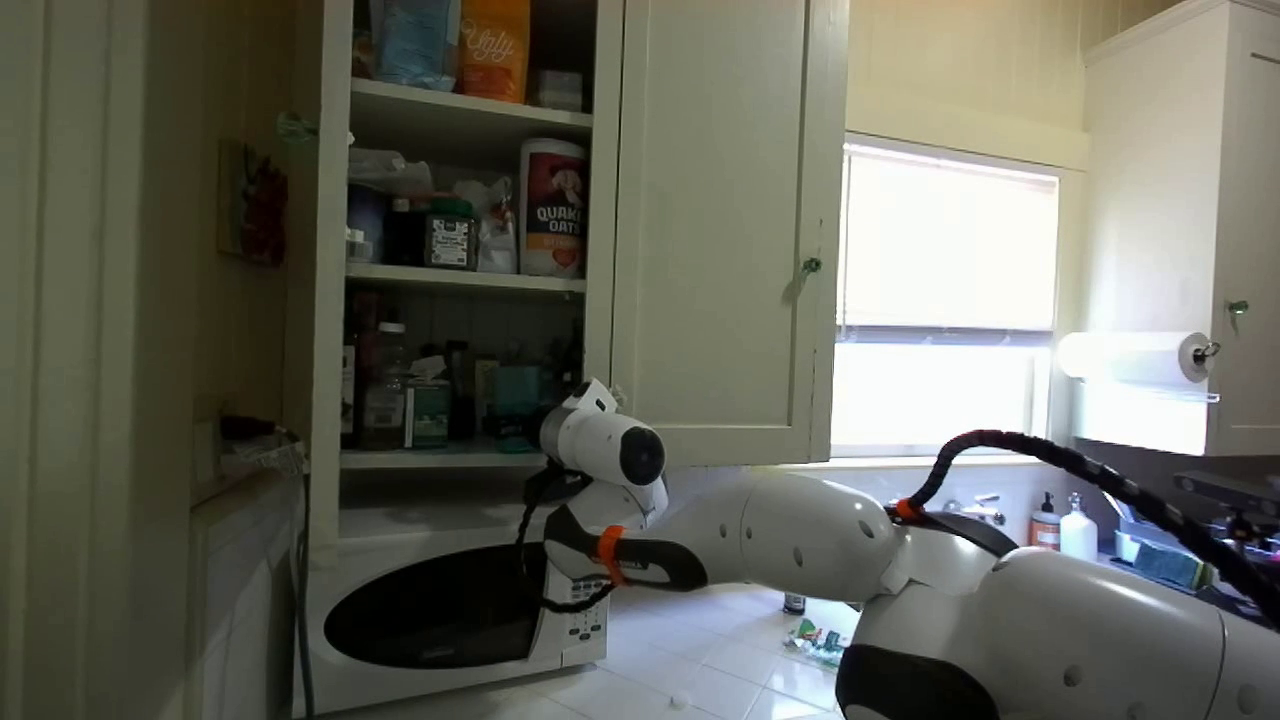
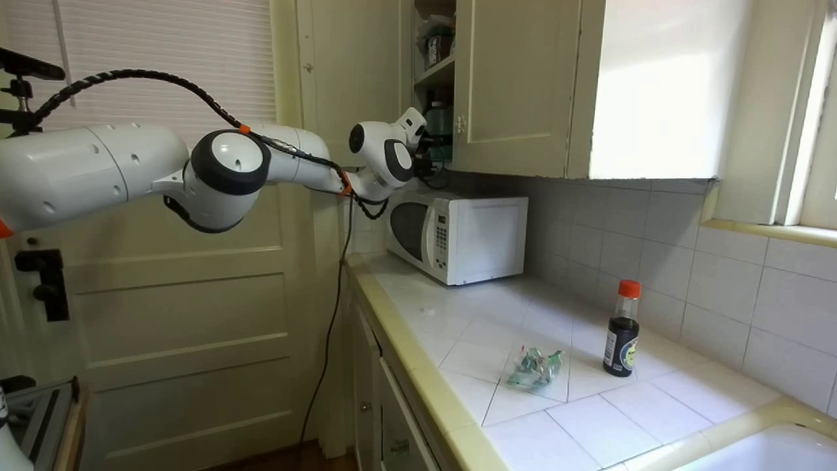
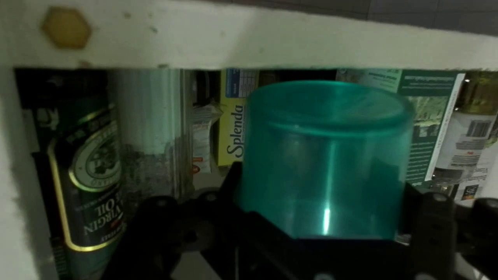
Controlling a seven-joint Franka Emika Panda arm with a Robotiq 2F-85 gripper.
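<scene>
The gripper [image 3: 323, 182], dark and hard-edged, is clamped on both sides of a teal cup [image 3: 328, 163], as the wrist view shows. The cup is smooth, see-through and round, w/ one vertical streak of light on its wall; it is at the btm shelf [image 3: 249, 39] of the open cabinet [image 1: 603, 200], and if its base is touching the shelf, I cannot tell. The shelf has an edge of painted wood w/ small chips. Around the cup are standing, in the wrist view, a dark oil bottle [image 3: 93, 171], a tall clear jar [image 3: 149, 136] w/ dark specks in it or behind it, a yellow box [image 3: 232, 128], a green carton [image 3: 426, 128] and a barcode bottle [image 3: 470, 136]. Higher up, in an exterior view, there are a round oats tub [image 1: 553, 210], a dark green-lidded jar [image 1: 451, 238] and a soft orange bag [image 1: 495, 55]. Under the cabinet is a white microwave [image 2: 487, 235] on the tiled counter [image 2: 471, 340]; farther along lie a crumpled see-through bag [image 2: 536, 371], greenish inside, and, upright, a red-capped bottle [image 2: 621, 333], its dark liquid reaching approx. the shoulder. Writing: "VIRGIN" and "OIL" on the oil bottle, "Splenda" on the yellow box, "QUAKE" and "OATS" on the tub, "Ugly" on the orange bag; the carton's small print is too fine to read.
</scene>
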